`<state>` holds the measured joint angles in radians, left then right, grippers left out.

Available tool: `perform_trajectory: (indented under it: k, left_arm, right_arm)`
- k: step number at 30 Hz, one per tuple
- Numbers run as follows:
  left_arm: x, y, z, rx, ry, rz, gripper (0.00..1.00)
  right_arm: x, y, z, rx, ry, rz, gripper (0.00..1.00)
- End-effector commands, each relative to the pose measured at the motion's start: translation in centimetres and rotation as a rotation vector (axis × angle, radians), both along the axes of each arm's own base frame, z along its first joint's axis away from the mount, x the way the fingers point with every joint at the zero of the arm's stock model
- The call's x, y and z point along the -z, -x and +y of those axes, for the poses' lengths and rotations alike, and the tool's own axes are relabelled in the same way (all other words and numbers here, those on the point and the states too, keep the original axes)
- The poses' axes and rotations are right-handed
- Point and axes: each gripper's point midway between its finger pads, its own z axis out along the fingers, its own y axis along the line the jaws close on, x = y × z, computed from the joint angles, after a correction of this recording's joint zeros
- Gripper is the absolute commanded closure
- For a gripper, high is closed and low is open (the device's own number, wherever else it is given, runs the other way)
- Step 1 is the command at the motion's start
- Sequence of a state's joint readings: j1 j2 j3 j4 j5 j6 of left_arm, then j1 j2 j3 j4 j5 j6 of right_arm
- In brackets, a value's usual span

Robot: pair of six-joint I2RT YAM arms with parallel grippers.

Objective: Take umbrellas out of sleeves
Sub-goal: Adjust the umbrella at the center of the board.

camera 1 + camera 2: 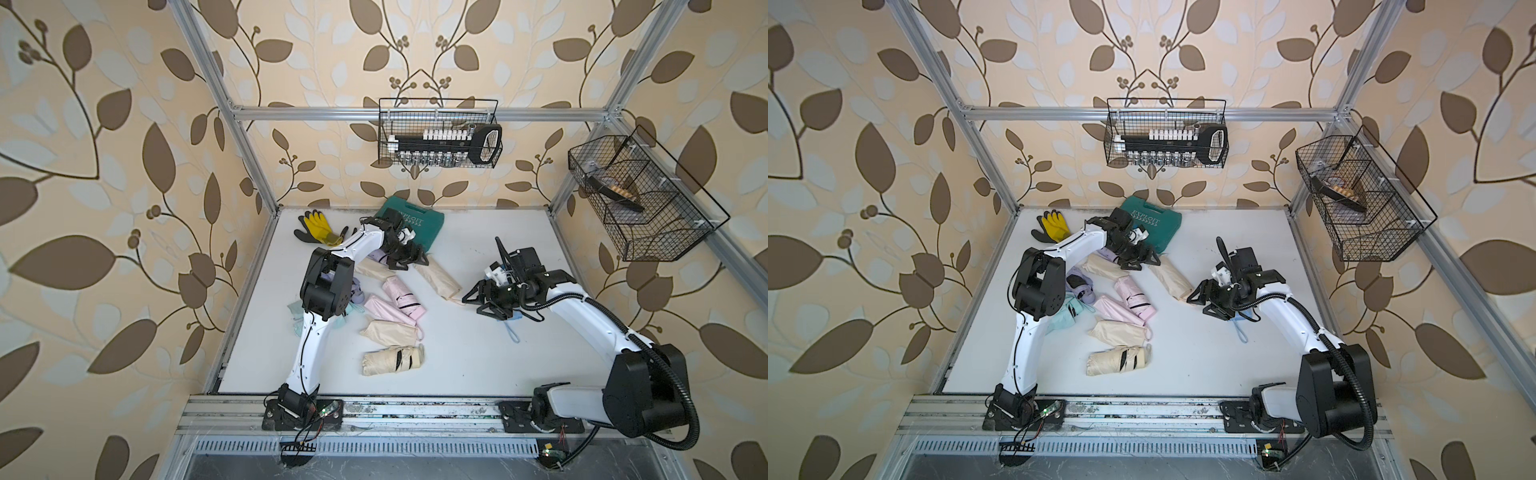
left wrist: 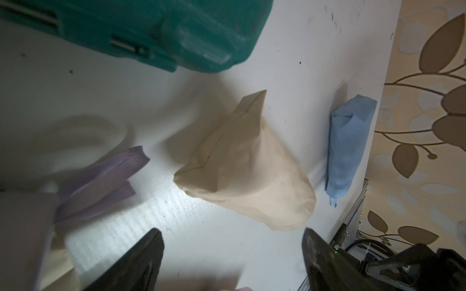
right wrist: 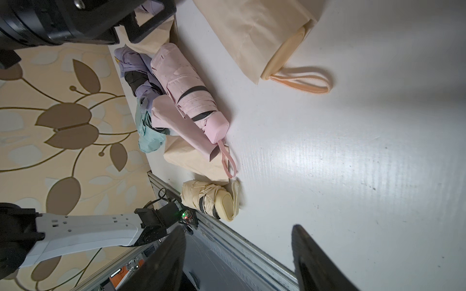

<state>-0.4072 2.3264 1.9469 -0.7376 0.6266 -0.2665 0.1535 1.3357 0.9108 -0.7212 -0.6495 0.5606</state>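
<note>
My left gripper [image 1: 409,261] [image 2: 233,241] hangs open and empty just short of a cream sleeve [image 2: 247,171] [image 1: 438,280] with an umbrella inside; its handle and loop stick out [image 3: 297,78]. Left of it lie a bare pink umbrella [image 1: 401,297] [image 3: 186,93], a limp pink sleeve [image 1: 386,309], a flat cream sleeve [image 1: 388,330] and a bare cream umbrella [image 1: 392,359] [image 3: 209,199]. Lilac [image 1: 1079,286] and mint [image 1: 1063,316] pieces lie partly under the left arm. My right gripper [image 1: 478,299] [image 3: 238,239] is open and empty above the table, over a blue sleeve [image 2: 349,146].
A green plastic case [image 1: 409,226] and yellow-black gloves [image 1: 318,226] sit at the back. Wire baskets hang on the rear rail [image 1: 440,133] and right wall [image 1: 640,199]. The metal rail [image 1: 395,409] runs along the front table edge.
</note>
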Motion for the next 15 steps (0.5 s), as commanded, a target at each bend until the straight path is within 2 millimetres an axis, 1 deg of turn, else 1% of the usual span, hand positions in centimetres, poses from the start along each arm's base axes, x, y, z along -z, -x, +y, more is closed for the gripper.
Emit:
perform_trajectory:
  k: [1, 6, 7, 8, 12, 15]
  left_arm:
    - [-0.7, -0.9, -0.4, 0.023, -0.034, -0.068, 0.14]
    - [-0.6, -2.2, -0.7, 0.018, -0.047, -0.12, 0.16]
    - [-0.2, -2.2, -0.7, 0.02, -0.053, -0.116, 0.16]
    - [-1.2, -3.0, -1.1, 0.018, -0.043, -0.148, 0.17]
    - [-1.9, -4.5, -2.0, 0.025, -0.022, -0.174, 0.17]
    - [-2.1, -4.9, -2.8, 0.032, -0.005, -0.182, 0.19]
  right_arm:
    - [-0.5, 0.1, 0.0, -0.037, -0.019, 0.004, 0.33]
    - [-0.4, 0.4, -0.1, -0.041, -0.028, 0.01, 0.33]
    - [-0.4, 0.5, -0.2, -0.041, -0.028, 0.011, 0.33]
    - [-0.3, 0.5, -0.3, -0.04, -0.029, 0.013, 0.33]
    - [-0.1, 0.5, -0.5, -0.038, -0.031, 0.017, 0.33]
    - [-0.1, 0.4, -0.6, -0.035, -0.033, 0.017, 0.33]
